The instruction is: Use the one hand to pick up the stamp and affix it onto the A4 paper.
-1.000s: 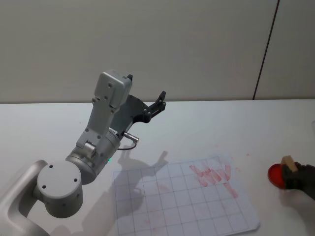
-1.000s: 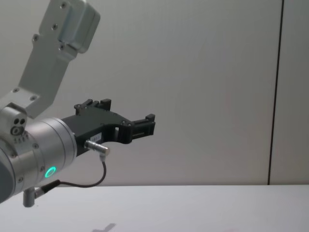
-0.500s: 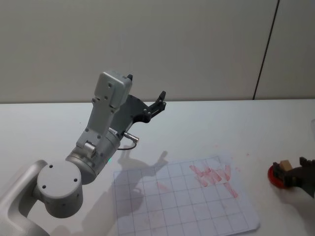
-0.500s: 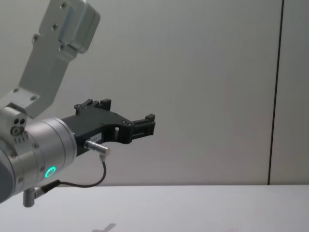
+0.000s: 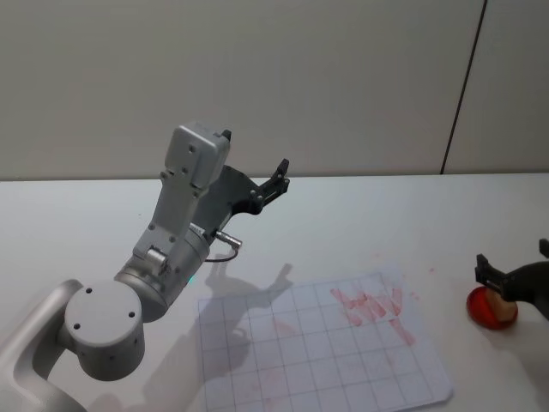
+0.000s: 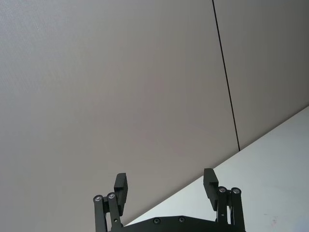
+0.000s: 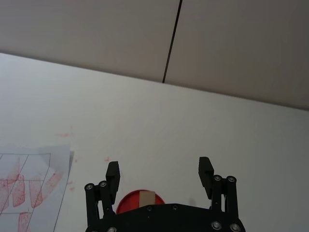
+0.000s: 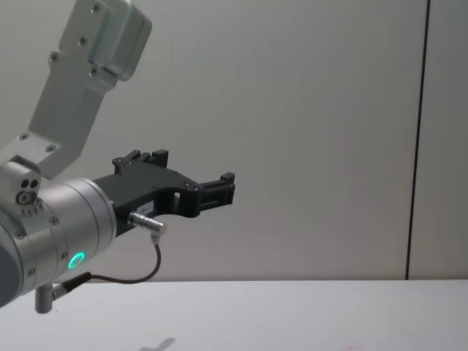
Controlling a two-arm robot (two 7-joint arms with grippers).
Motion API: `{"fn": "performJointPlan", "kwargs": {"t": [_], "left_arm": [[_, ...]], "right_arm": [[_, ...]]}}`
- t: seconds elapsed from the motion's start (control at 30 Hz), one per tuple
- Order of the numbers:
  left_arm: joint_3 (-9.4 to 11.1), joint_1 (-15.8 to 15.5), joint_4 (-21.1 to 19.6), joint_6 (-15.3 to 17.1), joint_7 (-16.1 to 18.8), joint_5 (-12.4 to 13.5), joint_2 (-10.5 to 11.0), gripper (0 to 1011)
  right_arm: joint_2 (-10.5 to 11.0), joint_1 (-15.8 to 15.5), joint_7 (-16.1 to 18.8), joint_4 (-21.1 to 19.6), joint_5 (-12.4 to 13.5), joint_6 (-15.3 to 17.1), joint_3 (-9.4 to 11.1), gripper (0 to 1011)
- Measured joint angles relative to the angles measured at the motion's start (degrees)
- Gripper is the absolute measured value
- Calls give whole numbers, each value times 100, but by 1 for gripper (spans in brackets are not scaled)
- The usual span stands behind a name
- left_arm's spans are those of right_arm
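The stamp [image 7: 147, 196], a small tan wooden block, stands on a round red ink pad [image 5: 492, 311] at the table's right edge. My right gripper [image 5: 512, 256], the black angular hand, hovers just over it, open, with nothing between its fingers; in the right wrist view the right gripper [image 7: 159, 169] straddles the stamp from above. The A4 paper [image 5: 326, 354], a gridded sheet with red stamp marks near its far right corner, lies left of the pad, and its edge [image 7: 29, 179] shows beside the hand. My left gripper [image 5: 255, 150] is raised high over the table's left side, open.
The left arm's big silver elbow and wrist [image 5: 159, 275] with a green ring light rise over the near left of the white table [image 5: 360, 223]. A grey wall with a dark vertical seam [image 5: 463, 86] stands behind. Faint red smudges dot the table beyond the paper.
My right gripper set the stamp down on the red pad, let go of it, and now stands open just above it. The left arm has not moved.
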Motion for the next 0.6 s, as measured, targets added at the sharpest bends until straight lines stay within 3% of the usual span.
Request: {"fn": "performJointPlan", "kwargs": {"t": [0.6], "left_arm": [[0, 0, 0, 0, 0, 0, 0, 1001]], "right_arm": [[211, -314, -30, -331, -424, -1512, 113, 1001]]}}
